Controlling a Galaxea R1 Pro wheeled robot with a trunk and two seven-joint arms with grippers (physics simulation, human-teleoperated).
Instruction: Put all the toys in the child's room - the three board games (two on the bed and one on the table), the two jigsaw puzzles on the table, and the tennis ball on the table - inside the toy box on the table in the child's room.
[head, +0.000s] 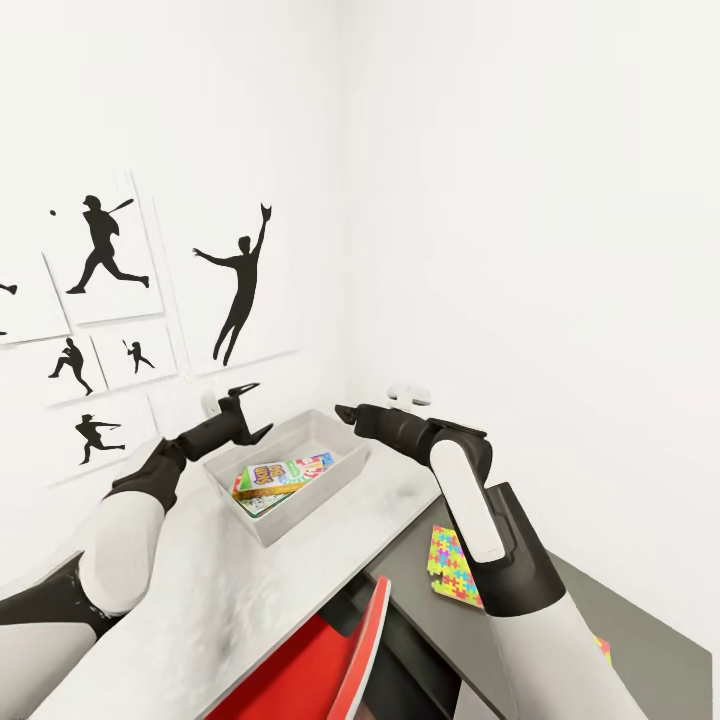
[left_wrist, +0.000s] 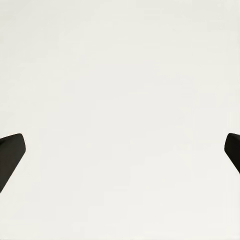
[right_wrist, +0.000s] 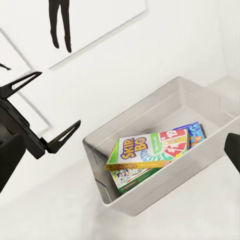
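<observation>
Toy box on the worktop by the wall corner, games inside.

The toy box (head: 283, 468) sits on the worktop (head: 250, 590) near the corner, with the board games (head: 282, 478) stacked inside it. The left end effector (head: 243, 412) hangs just left of the box, before the wall pictures (head: 105, 255); the right end effector (head: 347, 413) hangs over its far right rim. A jigsaw puzzle (head: 454, 567) lies right of the box, on a lower surface beside the worktop.

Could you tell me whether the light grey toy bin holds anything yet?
Partly filled: the light grey rectangular toy bin holds stacked board game boxes, a green Skip-Bo box uppermost.
</observation>
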